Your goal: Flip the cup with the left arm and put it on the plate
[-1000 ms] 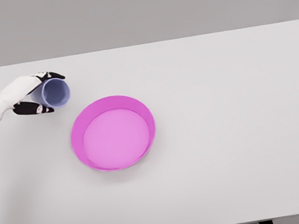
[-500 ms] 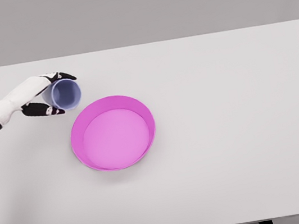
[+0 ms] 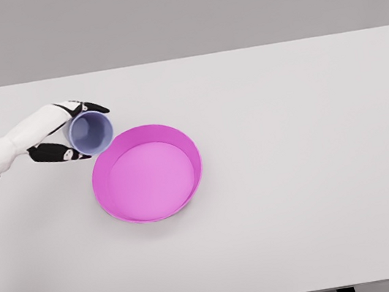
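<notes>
My left hand [image 3: 73, 129] comes in from the left edge and is shut on a pale blue cup [image 3: 91, 132]. The cup is tilted so that its open mouth faces the camera and slightly right. Dark fingers [image 3: 92, 106] wrap over its top and a thumb lies under it. The cup sits just at the upper left rim of a round magenta plate [image 3: 147, 173] with a raised wall. The plate holds nothing. My right arm is out of view.
A white table [image 3: 312, 142] spans the whole view, with its far edge against a grey wall and its front edge near the bottom of the picture.
My left hand has carried the cup to the right and slightly down, from the table's left part to the plate's upper left rim. The cup's mouth now faces more towards the camera.
</notes>
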`<state>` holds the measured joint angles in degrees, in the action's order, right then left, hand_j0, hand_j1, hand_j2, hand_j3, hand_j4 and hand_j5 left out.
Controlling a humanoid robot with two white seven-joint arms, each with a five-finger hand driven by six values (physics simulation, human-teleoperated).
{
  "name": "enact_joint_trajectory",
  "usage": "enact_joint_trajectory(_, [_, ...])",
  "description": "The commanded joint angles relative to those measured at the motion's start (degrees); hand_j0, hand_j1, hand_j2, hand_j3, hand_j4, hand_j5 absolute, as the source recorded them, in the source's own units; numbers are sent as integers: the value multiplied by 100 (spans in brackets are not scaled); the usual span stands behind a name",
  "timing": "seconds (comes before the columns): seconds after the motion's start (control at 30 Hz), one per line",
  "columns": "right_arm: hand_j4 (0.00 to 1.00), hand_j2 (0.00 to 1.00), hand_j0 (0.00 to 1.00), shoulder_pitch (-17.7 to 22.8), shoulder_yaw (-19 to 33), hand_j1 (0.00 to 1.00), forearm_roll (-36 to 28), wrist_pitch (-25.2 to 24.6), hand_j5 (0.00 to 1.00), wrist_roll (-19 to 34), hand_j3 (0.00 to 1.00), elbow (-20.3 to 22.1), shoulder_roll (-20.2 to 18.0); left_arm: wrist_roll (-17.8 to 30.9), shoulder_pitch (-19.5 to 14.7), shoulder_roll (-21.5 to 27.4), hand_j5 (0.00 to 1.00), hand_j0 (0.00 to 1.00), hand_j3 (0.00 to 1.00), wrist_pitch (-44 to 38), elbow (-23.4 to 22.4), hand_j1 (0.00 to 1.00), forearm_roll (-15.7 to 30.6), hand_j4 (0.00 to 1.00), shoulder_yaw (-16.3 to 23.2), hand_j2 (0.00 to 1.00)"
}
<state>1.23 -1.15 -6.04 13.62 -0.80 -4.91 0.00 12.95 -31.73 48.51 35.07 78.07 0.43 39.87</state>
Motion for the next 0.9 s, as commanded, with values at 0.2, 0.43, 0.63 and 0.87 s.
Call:
enact_joint_trajectory(0.2, [100,100,100,0,1,100,-2,0,100,1,100,-1,0,6,97,54,74,74,74,-7,621,74,71,74,126,74])
enact_joint_trajectory(0.43, [100,100,100,0,1,100,-2,0,100,9,100,7,0,-3,26,-25,74,74,74,-7,1017,74,167,74,619,74])
enact_joint_trajectory(0.63, [100,100,100,0,1,100,-2,0,100,1,100,-1,0,-3,18,-52,74,74,74,-7,1026,74,422,74,1084,74])
enact_joint_trajectory(0.87, [100,100,100,0,1,100,-2,0,100,1,100,-1,0,-3,9,-61,74,74,74,-7,1000,74,501,74,1392,74])
